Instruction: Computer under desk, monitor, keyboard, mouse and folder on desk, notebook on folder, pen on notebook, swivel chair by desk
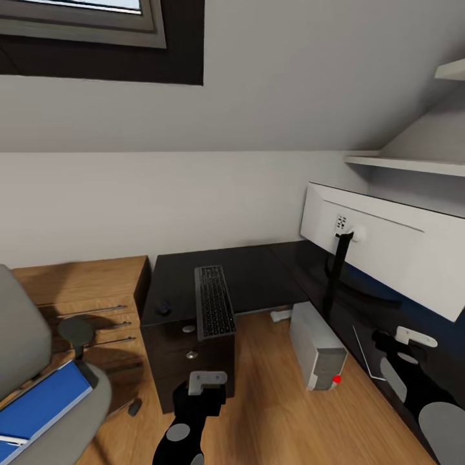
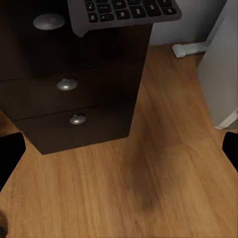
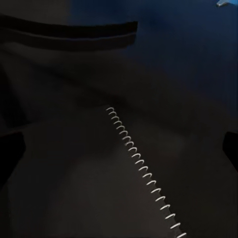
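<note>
Head view, bench: we see the black L-shaped bench point(image 1: 258, 274) against the far wall, drawers at its near left end.
Head view, keyboard: the keyboard point(image 1: 214, 301) lies on the bench, its near end sticking out over the drawer edge.
Head view, mouse: the mouse point(image 1: 164, 307) sits on the bench just left of the keyboard.
Head view, monitor: the monitor point(image 1: 381, 248) stands on the right wing of the bench, white back toward us.
Head view, computer: the computer point(image 1: 317, 346) stands on the floor point(image 1: 271, 400) under the bench.
Head view, chair: the swivel chair point(image 1: 39, 361) is at near left with the folder point(image 1: 40, 407) on its seat.
Head view, notebook: a dark notebook point(image 1: 378, 358) lies on the right wing.
Left wrist view: we look along the left fingers point(image 2: 10, 153), spread apart and holding nothing, above the floor before the drawers point(image 2: 74, 84).
Right wrist view: the right fingers point(image 3: 230, 148) are spread apart and holding nothing, over the notebook's spiral binding point(image 3: 144, 171).
</note>
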You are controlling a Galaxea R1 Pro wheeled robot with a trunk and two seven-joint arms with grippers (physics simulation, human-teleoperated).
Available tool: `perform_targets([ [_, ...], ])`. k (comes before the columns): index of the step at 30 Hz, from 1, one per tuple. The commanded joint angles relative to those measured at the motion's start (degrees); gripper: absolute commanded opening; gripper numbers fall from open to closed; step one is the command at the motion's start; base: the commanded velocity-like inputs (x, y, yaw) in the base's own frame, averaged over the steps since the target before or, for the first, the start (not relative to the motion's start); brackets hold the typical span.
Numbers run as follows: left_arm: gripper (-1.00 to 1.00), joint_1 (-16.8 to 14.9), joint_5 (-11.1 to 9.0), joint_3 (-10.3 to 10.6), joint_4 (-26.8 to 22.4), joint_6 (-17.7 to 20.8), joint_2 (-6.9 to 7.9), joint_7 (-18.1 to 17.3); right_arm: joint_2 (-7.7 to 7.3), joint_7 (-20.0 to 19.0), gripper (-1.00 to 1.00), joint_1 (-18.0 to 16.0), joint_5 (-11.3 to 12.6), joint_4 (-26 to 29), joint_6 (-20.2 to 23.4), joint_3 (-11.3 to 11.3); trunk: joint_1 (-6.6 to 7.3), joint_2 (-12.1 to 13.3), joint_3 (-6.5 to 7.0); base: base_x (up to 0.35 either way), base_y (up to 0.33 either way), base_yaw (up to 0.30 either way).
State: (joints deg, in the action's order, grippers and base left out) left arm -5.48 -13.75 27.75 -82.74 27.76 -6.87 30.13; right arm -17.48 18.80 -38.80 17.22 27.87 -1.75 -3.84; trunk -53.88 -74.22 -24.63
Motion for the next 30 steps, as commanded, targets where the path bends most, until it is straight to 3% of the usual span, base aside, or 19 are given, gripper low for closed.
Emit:
perform_targets([
  [1, 1.00, -0.1, -0.6, 0.1, -0.1, 0.1, 0.02, 0.5, -0.05, 0.1, 1.00, -0.3, 0.6, -0.5, -0.2, 0.1, -0.01, 0.0, -0.06, 0.088, -0.014, 0.000],
  [18, 1.00, -0.1, -0.7, 0.3, -0.4, 0.1, -0.01, 0.4, -0.49, 0.1, 1.00, -1.8, 0.6, -3.3, -0.1, 0.0, -0.01, 0.0, -0.06, 0.093, -0.026, 0.000],
  [23, 1.00, -0.1, -0.8, 0.4, -1.9, 0.1, -0.09, 0.4, -0.60, 0.1, 1.00, -4.1, 0.6, -6.7, 0.7, 0.0, -0.01, 0.0, -0.06, 0.004, -0.001, 0.000],
  [30, 1.00, -0.1, -0.9, 0.7, -2.7, 0.1, -0.15, 0.4, -0.84, 0.1, 1.00, -6.8, 0.6, -10.8, 1.0, 0.0, -1.55, -2.8, -1.32, 0.000, 0.000, 0.000],
])
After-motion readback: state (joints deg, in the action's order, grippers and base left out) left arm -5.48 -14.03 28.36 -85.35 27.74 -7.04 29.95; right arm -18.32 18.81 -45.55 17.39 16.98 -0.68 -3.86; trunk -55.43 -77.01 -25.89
